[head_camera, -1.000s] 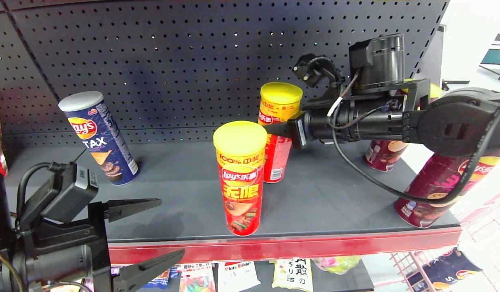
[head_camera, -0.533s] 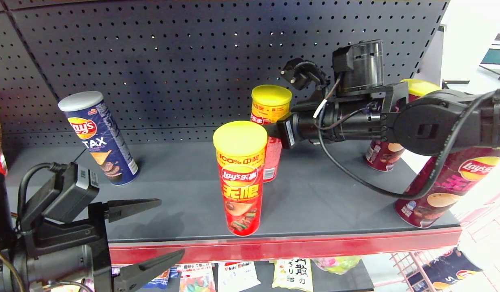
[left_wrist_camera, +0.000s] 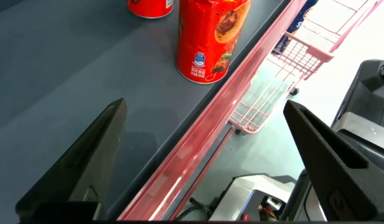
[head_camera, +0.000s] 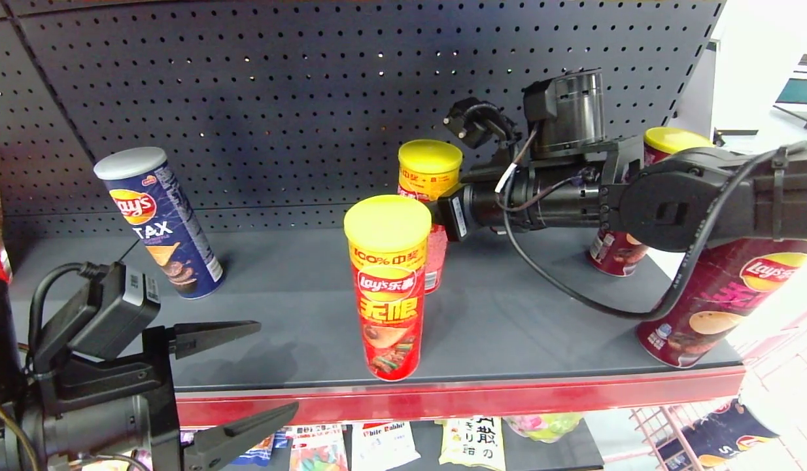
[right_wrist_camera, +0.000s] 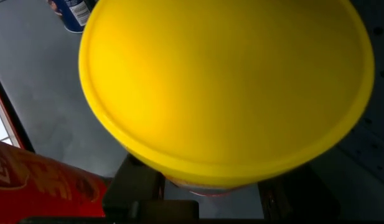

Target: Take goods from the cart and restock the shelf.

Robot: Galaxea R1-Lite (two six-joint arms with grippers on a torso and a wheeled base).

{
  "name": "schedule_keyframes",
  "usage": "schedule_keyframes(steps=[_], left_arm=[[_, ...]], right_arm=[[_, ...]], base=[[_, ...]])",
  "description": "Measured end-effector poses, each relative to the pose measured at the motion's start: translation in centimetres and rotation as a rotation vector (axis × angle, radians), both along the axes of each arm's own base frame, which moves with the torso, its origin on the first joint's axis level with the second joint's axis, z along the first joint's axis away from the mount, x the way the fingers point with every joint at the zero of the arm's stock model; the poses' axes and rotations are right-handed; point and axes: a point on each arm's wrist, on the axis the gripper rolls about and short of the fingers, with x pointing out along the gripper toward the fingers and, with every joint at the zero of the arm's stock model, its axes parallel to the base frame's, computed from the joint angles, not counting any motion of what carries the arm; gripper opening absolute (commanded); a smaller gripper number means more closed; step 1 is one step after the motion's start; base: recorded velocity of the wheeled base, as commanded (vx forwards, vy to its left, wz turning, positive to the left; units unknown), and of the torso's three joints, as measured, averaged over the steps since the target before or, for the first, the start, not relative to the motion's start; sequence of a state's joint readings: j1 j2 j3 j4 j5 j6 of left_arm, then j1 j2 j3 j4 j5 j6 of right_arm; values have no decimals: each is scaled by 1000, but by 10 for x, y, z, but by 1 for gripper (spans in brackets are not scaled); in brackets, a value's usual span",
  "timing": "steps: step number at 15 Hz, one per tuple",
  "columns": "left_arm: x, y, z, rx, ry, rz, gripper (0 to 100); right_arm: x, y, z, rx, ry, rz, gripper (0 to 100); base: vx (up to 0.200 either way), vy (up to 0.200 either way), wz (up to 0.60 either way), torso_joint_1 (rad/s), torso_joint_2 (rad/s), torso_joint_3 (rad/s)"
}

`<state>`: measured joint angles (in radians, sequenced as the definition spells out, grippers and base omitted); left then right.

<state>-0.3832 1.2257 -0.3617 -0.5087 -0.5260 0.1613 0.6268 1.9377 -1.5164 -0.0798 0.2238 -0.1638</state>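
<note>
My right gripper (head_camera: 437, 210) is opening around a red chip can with a yellow lid (head_camera: 429, 167), which stands upright on the grey shelf (head_camera: 279, 307), just behind and right of a matching red can (head_camera: 387, 288) near the front edge. That yellow lid (right_wrist_camera: 226, 81) sits right in front of the right wrist camera, with the dark fingers (right_wrist_camera: 135, 190) below it. My left gripper (head_camera: 246, 366) hangs open and holds nothing in front of the shelf's red lip, at the lower left. Between its fingers (left_wrist_camera: 86, 168) the left wrist view looks onto the shelf and the front red can (left_wrist_camera: 210, 37).
A blue can (head_camera: 158, 222) stands at the back left. Two maroon cans (head_camera: 717, 294) (head_camera: 622, 242) stand on the right end. The pegboard wall (head_camera: 279, 98) closes the back. A pink cart (left_wrist_camera: 285, 81) stands below, and snack packets (head_camera: 384, 445) fill the lower shelf.
My right arm has carried its can to the left and farther in, so the front can now partly hides it. The left arm has kept still.
</note>
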Motion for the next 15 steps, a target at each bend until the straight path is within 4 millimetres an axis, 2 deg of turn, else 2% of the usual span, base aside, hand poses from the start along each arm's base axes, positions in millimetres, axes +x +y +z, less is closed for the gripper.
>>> schedule_keyframes(steps=[7, 12, 15], left_arm=[[0, 0, -1, 1, 3, 0, 100], [5, -1, -5, 20, 22, 29, 100], [11, -3, -8, 35, 39, 44, 100]], right_arm=[[-10, -1, -1, -8, 13, -12, 100], [-45, -23, 0, -24, 56, -62, 100], [-70, -40, 7, 3, 71, -103, 100]], base=[[0, 0, 0, 0, 0, 0], [0, 0, 0, 0, 0, 0], [0, 0, 0, 0, 0, 0]])
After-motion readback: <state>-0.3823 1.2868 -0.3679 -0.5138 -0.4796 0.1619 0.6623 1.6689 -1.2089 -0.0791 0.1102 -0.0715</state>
